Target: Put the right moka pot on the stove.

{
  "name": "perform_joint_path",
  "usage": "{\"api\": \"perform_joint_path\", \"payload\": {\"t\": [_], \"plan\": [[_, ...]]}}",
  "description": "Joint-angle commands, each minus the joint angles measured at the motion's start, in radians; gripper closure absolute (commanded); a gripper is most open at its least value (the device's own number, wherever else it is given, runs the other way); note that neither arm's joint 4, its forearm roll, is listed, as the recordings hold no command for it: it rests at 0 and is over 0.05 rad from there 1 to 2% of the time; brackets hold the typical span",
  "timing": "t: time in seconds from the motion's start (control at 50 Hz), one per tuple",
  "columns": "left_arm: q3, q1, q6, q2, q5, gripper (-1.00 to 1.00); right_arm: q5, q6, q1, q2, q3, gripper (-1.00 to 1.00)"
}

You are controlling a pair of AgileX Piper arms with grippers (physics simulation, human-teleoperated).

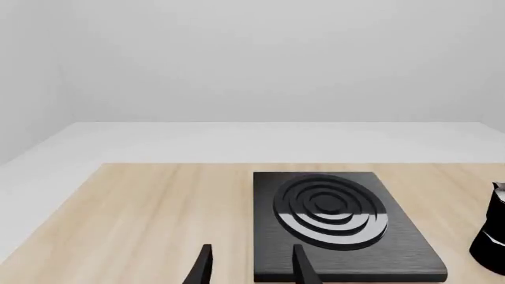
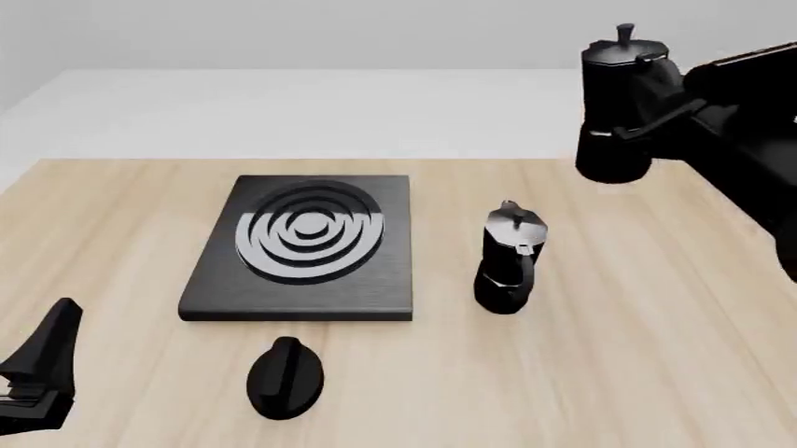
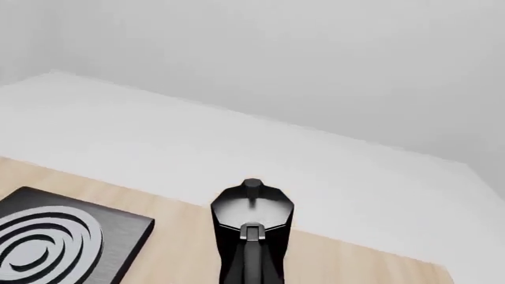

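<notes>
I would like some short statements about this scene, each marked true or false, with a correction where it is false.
1. The right gripper holds the right moka pot lifted above the table. True.
2. A pot already stands on the stove. False: its burner rings are bare.
3. The other moka pot stands on the table to the right of the stove. True.
4. The black knob lies on top of the stove. False: it lies on the table, in front of the stove.
5. The left gripper grips the knob. False: it is open and holds nothing.
</notes>
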Motion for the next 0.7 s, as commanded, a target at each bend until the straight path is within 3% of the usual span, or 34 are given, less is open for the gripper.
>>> {"api": "perform_joint_path", "payload": {"t": [0.02, 0.2, 0.22, 0.28, 0.7], "plan": [[0.0, 0.0, 0.0, 0.0, 0.0, -1.0, -0.009, -0.008, 0.082, 0.068, -0.175, 1.0], [0.0, 0.0, 0.0, 0.0, 0.0, -1.0, -0.032, 0.017, 0.155, 0.138, -0.263, 1.0], [0.0, 0.0, 0.0, 0.0, 0.0, -1.0, -0.078, 0.02, 0.193, 0.112, -0.234, 1.0], [0.0, 0.0, 0.0, 0.0, 0.0, -1.0, -0.051, 0.03, 0.194, 0.152, -0.268, 1.0], [0.0, 0.0, 0.0, 0.0, 0.0, -1.0, -0.139, 0.095, 0.328, 0.338, -0.411, 1.0]]}}
